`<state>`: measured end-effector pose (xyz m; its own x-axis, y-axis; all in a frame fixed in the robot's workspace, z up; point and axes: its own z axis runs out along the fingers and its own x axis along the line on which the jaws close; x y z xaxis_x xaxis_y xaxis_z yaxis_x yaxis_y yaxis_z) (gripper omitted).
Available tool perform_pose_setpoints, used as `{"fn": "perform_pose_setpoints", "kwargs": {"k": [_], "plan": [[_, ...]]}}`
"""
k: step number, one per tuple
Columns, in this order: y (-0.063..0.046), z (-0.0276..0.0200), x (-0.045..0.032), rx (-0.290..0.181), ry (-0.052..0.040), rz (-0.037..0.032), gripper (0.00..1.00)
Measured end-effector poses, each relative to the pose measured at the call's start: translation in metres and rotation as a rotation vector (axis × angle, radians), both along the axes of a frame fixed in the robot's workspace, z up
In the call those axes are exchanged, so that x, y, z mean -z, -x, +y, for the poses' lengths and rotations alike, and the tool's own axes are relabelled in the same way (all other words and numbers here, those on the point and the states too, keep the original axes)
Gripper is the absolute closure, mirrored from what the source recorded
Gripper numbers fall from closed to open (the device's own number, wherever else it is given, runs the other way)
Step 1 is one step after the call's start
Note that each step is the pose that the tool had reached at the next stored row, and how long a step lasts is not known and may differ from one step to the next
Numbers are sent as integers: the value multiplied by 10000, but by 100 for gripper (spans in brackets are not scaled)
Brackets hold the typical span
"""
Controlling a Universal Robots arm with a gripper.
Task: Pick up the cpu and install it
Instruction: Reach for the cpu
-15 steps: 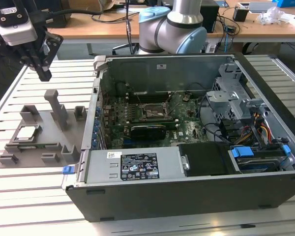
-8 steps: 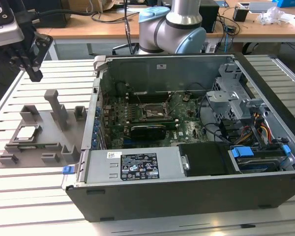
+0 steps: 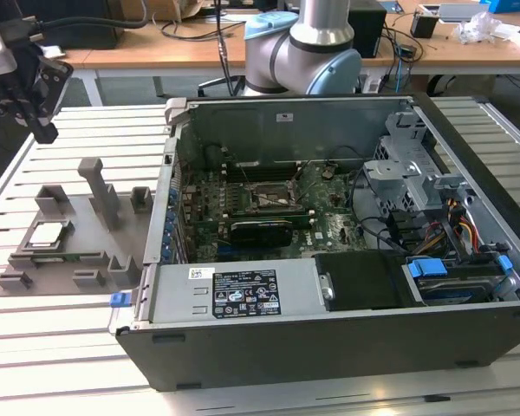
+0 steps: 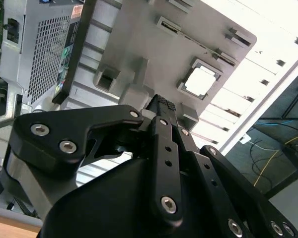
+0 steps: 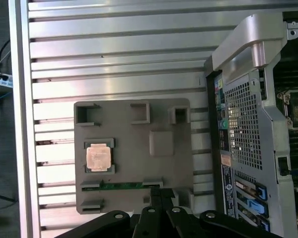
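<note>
The cpu point(image 3: 48, 234) point(image 5: 99, 157) point(image 4: 199, 81), a small pale square chip, lies flat in a recess of the grey fixture tray point(image 3: 91, 264) point(image 5: 134, 126) at the exterior view's left. My gripper point(image 3: 45, 132) point(image 5: 157, 194) point(image 4: 161, 105) hangs above the table beyond the tray, well above the cpu and touching nothing. Its black fingers look pressed together with nothing between them. The dark socket frame point(image 3: 273, 198) sits in the middle of the motherboard inside the open computer case point(image 3: 243, 299).
An upright grey post point(image 3: 100, 186) rises from the tray close to the cpu. A green-edged card point(image 5: 121, 185) stands in a tray slot. The case's wall point(image 5: 241, 124) borders the tray. The arm's base point(image 3: 303, 43) stands behind the case, on a slatted aluminium table point(image 3: 61, 347).
</note>
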<state>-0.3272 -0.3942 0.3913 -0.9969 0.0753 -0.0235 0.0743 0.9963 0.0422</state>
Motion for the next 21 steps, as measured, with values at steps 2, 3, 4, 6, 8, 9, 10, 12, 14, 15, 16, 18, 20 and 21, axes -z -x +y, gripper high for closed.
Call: {"fn": "perform_pose_setpoints", "kwargs": {"k": [2,3,4,6,8,9,10,12,14,15,16,18,20,21], "plan": [[48,8,2,-1,5,0,89],[89,12,4,-1,6,-1,89],[109,14,5,-1,7,-1,89],[146,16,5,-1,9,0,89],[210,19,7,0,19,0,89],[226,19,7,0,20,0,89],[242,20,8,-1,20,-1,89],[320,21,9,-1,25,-1,89],[361,22,9,-1,28,0,89],[378,23,10,-1,29,0,89],[402,23,10,-1,31,0,89],[435,24,11,0,32,-1,89],[470,25,11,0,33,-1,89],[497,26,12,-1,33,-1,89]]}}
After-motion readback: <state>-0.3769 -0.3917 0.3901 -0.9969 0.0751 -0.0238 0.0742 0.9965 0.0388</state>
